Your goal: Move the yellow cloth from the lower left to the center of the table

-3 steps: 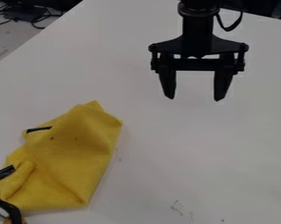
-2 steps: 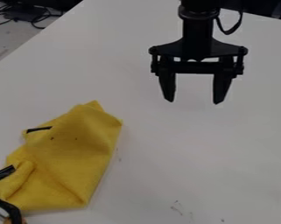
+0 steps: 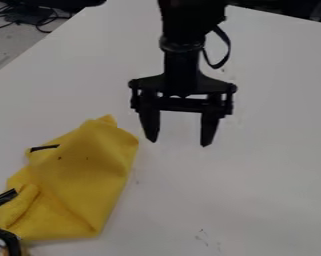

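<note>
Jaws spread apart and empty, the arm hangs over the desk, near the upper right of a crumpled yellow cloth.

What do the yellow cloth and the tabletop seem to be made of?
Yellow cloth: a soft, matte fabric, perhaps microfiber or felt, judging by its rounded folds and lack of shine.
Tabletop: a smooth, pale, hard sheet, possibly laminate or painted board, going by its flat, even surface with small dark marks.

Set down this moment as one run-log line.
arm: from top edge | end effector: open, empty, above table | nearest: yellow cloth, rumpled, on table | contact: none seen
</note>
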You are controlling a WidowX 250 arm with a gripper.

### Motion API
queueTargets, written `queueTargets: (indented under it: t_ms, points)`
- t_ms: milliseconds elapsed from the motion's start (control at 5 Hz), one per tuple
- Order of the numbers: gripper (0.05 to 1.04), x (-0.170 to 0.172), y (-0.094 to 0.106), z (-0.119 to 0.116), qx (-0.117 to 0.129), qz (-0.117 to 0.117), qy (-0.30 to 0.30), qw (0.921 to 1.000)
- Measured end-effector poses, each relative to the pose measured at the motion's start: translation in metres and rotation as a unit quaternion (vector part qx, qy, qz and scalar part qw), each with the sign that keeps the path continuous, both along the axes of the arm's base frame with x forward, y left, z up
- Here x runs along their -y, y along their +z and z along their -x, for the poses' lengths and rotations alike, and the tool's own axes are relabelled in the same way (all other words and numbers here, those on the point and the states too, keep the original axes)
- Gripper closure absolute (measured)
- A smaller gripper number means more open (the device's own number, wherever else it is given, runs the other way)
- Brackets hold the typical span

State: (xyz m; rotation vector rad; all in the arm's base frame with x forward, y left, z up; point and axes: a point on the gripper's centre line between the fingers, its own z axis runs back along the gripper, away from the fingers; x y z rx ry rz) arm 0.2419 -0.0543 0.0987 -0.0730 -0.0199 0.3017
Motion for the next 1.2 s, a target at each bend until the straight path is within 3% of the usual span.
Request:
queueTargets:
  t_ms: [200, 600, 800, 1000, 1200]
  points:
    - [0.083, -0.029, -0.01, 0.025, -0.011, 0.006, 0.008, 0.9999]
    - [0.083, -0.079, -0.028, 0.055, -0.036, -0.015, 0.025, 0.9989]
    - [0.083, -0.096, -0.05, 0.06, -0.053, -0.012, 0.026, 0.9982]
    - [0.083, -0.101, -0.069, 0.062, -0.04, -0.013, 0.024, 0.9988]
    - [0.083, -0.099, -0.075, 0.058, -0.049, -0.023, 0.034, 0.9979]
